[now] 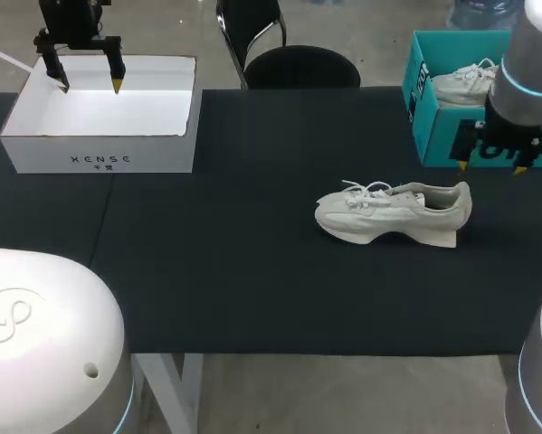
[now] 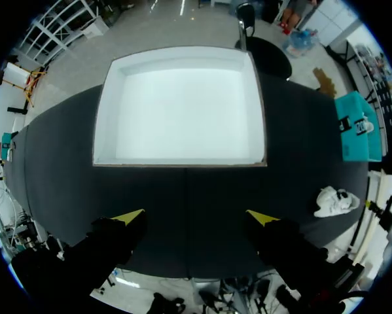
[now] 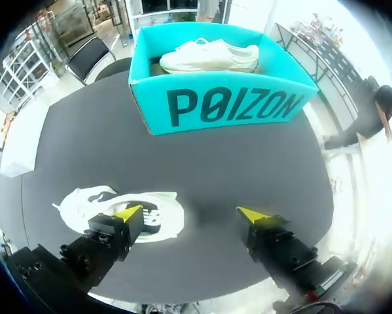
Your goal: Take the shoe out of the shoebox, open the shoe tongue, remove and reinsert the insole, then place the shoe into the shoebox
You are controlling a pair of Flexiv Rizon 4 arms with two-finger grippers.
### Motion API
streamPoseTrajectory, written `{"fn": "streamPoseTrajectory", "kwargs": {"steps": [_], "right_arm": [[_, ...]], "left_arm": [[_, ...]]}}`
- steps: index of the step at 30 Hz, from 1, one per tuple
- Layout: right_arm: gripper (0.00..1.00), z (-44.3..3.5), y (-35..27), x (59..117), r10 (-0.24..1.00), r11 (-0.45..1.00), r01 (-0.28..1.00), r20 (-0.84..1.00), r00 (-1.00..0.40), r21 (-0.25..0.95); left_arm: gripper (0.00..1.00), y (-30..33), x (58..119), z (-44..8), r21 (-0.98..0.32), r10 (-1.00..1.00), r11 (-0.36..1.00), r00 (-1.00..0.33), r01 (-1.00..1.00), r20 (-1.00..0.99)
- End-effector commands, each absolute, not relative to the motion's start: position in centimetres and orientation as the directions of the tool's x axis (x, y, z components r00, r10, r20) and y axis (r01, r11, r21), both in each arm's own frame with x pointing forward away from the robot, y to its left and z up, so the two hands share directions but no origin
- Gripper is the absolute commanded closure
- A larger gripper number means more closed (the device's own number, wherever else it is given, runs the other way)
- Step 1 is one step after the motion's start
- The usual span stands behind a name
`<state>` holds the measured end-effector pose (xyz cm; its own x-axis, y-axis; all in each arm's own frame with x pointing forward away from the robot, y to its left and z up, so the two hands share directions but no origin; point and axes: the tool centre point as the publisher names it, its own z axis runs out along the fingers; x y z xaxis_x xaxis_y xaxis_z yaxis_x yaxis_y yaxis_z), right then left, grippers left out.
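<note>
Shoe: our off-white lace-up sneaker (image 1: 393, 214) sits upright on its thick pale sole on the black-clothed table (image 1: 234, 289). It is at three o'clock from the table's middle, with its toe to nine o'clock and its laces loose.
Shoebox: the open teal cardboard shoebox (image 1: 433, 127) stands at one o'clock from the sneaker, apart from it. We see a second white sneaker (image 1: 465, 86) inside.
Left gripper: our left gripper (image 1: 90, 89) has its jaws wide and empty, over the open white cardboard box (image 1: 99, 149) at ten o'clock.
Right gripper: our right gripper (image 1: 491, 168) has its jaws wide and empty, at two o'clock from the sneaker's heel.
</note>
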<state>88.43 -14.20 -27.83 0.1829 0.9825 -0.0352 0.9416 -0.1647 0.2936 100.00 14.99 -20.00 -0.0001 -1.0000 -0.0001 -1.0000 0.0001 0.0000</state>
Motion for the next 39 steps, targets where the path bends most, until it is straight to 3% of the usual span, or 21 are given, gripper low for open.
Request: {"fn": "streamPoseTrajectory", "kwargs": {"steps": [1, 4, 31, 39], "right_arm": [[0.00, -26.6, -17.8, 87.2, 0.844, 0.501, 0.853, 0.137, -0.519, 0.145], [0.00, -26.6, -20.0, 85.9, 0.664, 0.723, 0.677, 0.131, -0.736, 0.138], [0.00, -26.6, -20.0, 85.9, 0.664, 0.723, 0.677, 0.131, -0.736, 0.138], [0.00, -26.9, -15.1, 87.1, 0.491, 0.763, 0.516, 0.168, -0.854, 0.391]], "left_arm": [[0.00, 15.0, 100.0, -20.0, 0.000, -1.000, 0.000, 0.000, -1.000, 0.000], [0.00, 15.0, 100.0, -20.0, 0.000, -1.000, 0.000, 0.000, -1.000, 0.000], [0.00, 15.0, 100.0, -20.0, 0.000, -1.000, 0.000, 0.000, -1.000, 0.000], [0.00, 15.0, 100.0, -20.0, 0.000, -1.000, 0.000, 0.000, -1.000, 0.000]]}}
